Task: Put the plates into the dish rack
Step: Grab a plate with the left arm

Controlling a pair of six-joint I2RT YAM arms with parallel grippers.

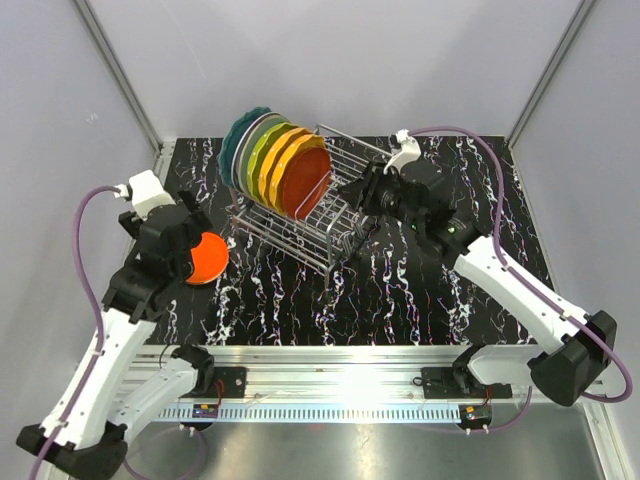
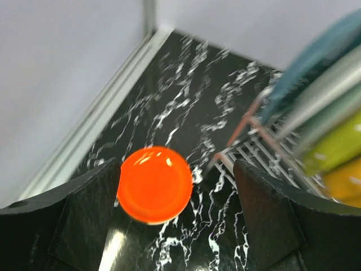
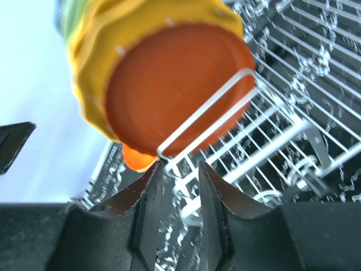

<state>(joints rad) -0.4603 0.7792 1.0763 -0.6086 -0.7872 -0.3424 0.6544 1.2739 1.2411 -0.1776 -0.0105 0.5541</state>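
The red-orange plate [image 1: 207, 258] lies flat on the surface [image 1: 400, 290] left of the dish rack [image 1: 300, 243], under the released left hand [image 2: 176, 175], so a pinch may skid off its low rim; whether the right hand [image 3: 180, 169] grips the rack wire I cannot tell.

Left of the silver wire dish rack [image 1: 335, 220], a glossy red-orange plate [image 1: 207, 257] lies on the black tabletop [image 1: 400, 290] with white veins. In the rack, the teal plate [image 2: 316, 62] is rearmost, then the pale mint plate [image 2: 333, 90], the yellow-green plate [image 2: 338, 148], the yellow scalloped plate [image 3: 90, 68], and the burnt-orange plate [image 3: 175, 84] in front.
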